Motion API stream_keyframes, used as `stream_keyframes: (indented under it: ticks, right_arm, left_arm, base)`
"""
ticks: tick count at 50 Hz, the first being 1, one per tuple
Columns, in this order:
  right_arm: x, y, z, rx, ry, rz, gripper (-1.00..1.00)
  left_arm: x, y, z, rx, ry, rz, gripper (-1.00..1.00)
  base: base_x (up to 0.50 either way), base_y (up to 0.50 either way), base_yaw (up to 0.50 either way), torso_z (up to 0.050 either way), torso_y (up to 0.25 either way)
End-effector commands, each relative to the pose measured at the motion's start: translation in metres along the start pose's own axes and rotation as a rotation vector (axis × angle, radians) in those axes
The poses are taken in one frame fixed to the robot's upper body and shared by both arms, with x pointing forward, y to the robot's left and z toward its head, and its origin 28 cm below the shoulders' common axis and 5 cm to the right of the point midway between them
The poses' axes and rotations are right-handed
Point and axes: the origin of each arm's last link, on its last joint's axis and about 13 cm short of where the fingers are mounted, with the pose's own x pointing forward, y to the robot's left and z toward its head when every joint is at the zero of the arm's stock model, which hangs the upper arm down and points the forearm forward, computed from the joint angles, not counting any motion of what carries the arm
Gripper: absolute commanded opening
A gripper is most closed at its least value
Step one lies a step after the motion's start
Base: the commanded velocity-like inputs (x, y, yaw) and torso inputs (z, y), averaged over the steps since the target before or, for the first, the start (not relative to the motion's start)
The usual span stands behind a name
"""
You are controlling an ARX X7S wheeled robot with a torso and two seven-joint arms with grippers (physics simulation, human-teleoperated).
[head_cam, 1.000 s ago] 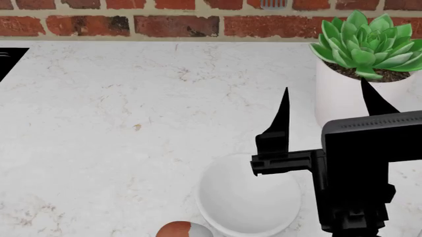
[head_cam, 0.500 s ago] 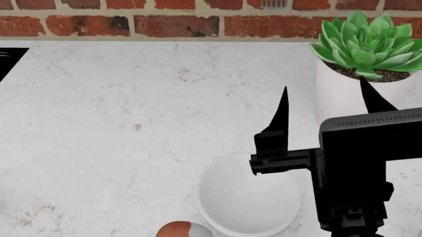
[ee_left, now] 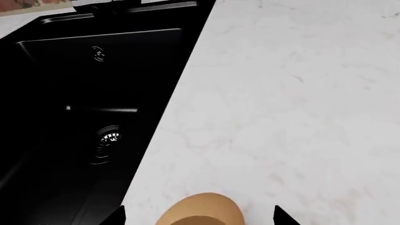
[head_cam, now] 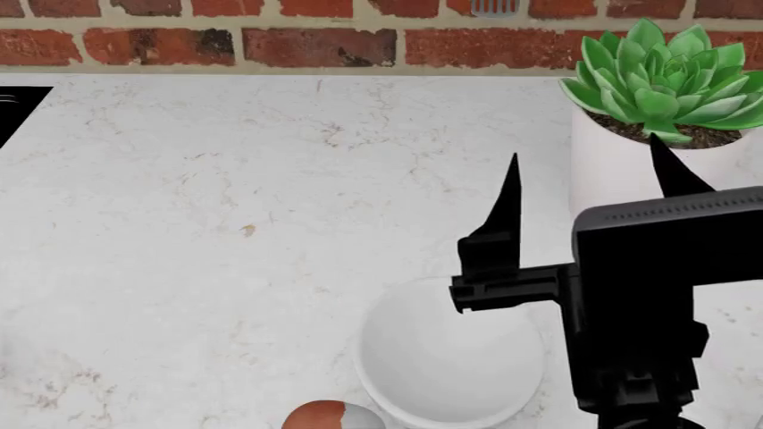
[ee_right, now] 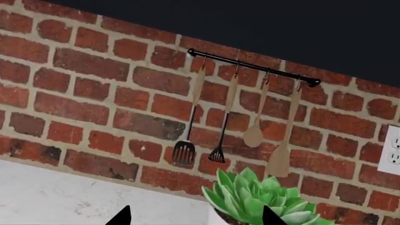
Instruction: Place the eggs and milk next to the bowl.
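Red brick wall (head_cam: 310, 45) is backing a pale marble surface (head_cam: 214, 223). Near its front edge the white bowl (head_cam: 448, 362) is sitting, with the reddish-brown egg (head_cam: 331, 416) lying just beside it. Above the bowl the right claw (head_cam: 584, 192) is hovering, released and gripping nothing. Beside a black sink (ee_left: 87, 117), the left claw (ee_left: 198, 216) is open at the pale tan egg (ee_left: 201, 210).

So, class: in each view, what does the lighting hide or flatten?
Left wrist view: the black sink swallows detail, only its drain glinting. Head view: even light, a soft shadow inside the bowl. Right wrist view: sharp brick wall, flat black above.
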Motion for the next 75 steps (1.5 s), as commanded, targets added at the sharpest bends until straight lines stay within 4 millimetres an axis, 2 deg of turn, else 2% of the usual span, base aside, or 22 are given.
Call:
stream_keyframes:
  ticks: [1, 3, 4, 21, 24, 31, 37, 45, 53, 63, 75]
  right_arm:
    - [0.0, -0.003, 0.003, 0.004, -0.014, -0.007, 1.0]
    - [0.0, -0.002, 0.002, 0.004, -0.011, -0.006, 1.0]
    - [0.0, -0.002, 0.002, 0.004, -0.012, -0.007, 1.0]
    - [-0.002, -0.003, 0.003, 0.004, -0.014, -0.008, 1.0]
    - [-0.002, -0.003, 0.004, 0.002, -0.017, -0.009, 1.0]
    - [-0.002, -0.003, 0.005, 0.007, -0.023, -0.007, 1.0]
    - [-0.001, -0.003, 0.003, 0.011, -0.023, -0.006, 1.0]
    - [-0.001, -0.003, 0.005, 0.013, -0.026, -0.004, 1.0]
    - [-0.002, -0.003, 0.005, 0.013, -0.027, -0.003, 1.0]
    - [-0.003, -0.003, 0.005, 0.017, -0.031, -0.007, 1.0]
    - [-0.006, -0.003, 0.003, 0.023, -0.032, -0.004, 1.0]
  left_arm:
    - [0.004, -0.004, -0.027, 0.004, 0.123, 0.017, 1.0]
    - [0.004, -0.004, -0.028, 0.001, 0.123, 0.022, 1.0]
    - [0.004, -0.004, -0.029, -0.001, 0.124, 0.024, -1.0]
    - [-0.001, -0.002, -0.031, 0.0, 0.116, 0.02, -1.0]
    - [-0.004, -0.002, -0.025, -0.008, 0.091, 0.014, -1.0]
    - [-0.019, -0.003, 0.007, -0.043, -0.06, -0.096, -1.0]
    - [-0.026, -0.002, 0.019, -0.014, -0.136, -0.177, -1.0]
    - [-0.024, -0.001, 0.04, 0.022, -0.226, -0.255, -1.0]
    - [-0.025, -0.009, 0.062, 0.07, -0.278, -0.363, -1.0]
    - [-0.023, -0.02, 0.078, 0.155, -0.278, -0.525, -1.0]
    - [-0.018, -0.032, 0.097, 0.252, -0.285, -0.63, -1.0]
  base:
    - [0.01, 0.0, 0.0, 0.0, 0.0]
    - [0.0, 0.0, 0.0, 0.0, 0.0]
    - [0.0, 0.0, 0.0, 0.0, 0.0]
    - [0.0, 0.0, 0.0, 0.0, 0.0]
    - [0.0, 0.0, 0.0, 0.0, 0.0]
    - [0.0, 0.0, 0.0, 0.0, 0.0]
    - [0.0, 0.0, 0.0, 0.0, 0.0]
    - [0.0, 0.0, 0.0, 0.0, 0.0]
    - [0.0, 0.0, 0.0, 0.0, 0.0]
    - [0.0, 0.0, 0.0, 0.0, 0.0]
    - [0.0, 0.0, 0.0, 0.0, 0.0]
